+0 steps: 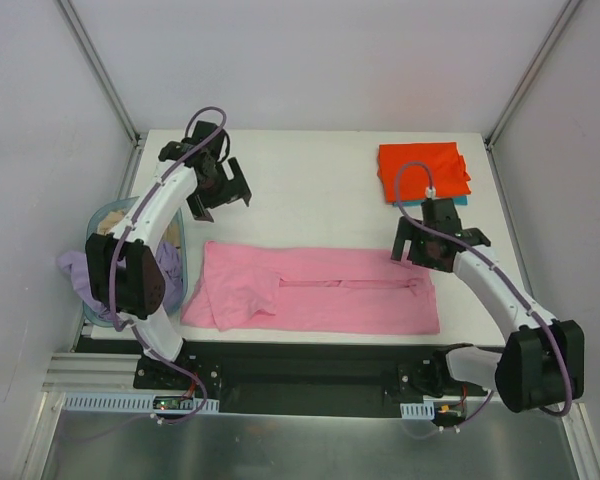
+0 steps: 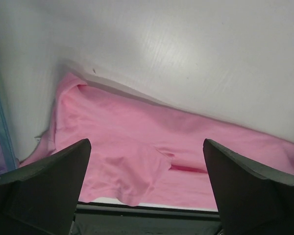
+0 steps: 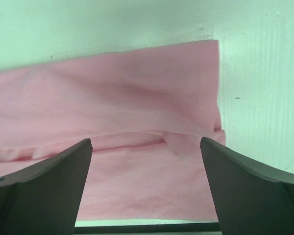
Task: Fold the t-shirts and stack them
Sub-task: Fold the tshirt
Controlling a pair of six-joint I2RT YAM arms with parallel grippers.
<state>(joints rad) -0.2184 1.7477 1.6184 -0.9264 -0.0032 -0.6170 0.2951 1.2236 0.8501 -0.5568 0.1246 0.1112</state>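
A bright pink t-shirt (image 1: 315, 290) lies folded into a long band across the near part of the table, its left end bunched. It also shows in the left wrist view (image 2: 137, 142) and the right wrist view (image 3: 127, 107). A folded orange-red t-shirt (image 1: 423, 168) lies at the back right on a teal t-shirt (image 1: 460, 200) that shows only at an edge. A pale lavender t-shirt (image 1: 78, 270) hangs over the basket. My left gripper (image 1: 220, 195) (image 2: 146, 143) is open and empty, above the table behind the pink shirt's left end. My right gripper (image 1: 421, 250) (image 3: 145, 141) is open and empty over the shirt's right end.
A round light-blue plastic basket (image 1: 108, 215) stands on the table at its left edge beside the left arm; its rim shows in the left wrist view (image 2: 1, 122). White walls close in the back and sides. The table's black front rail (image 1: 300, 350) runs just past the pink shirt.
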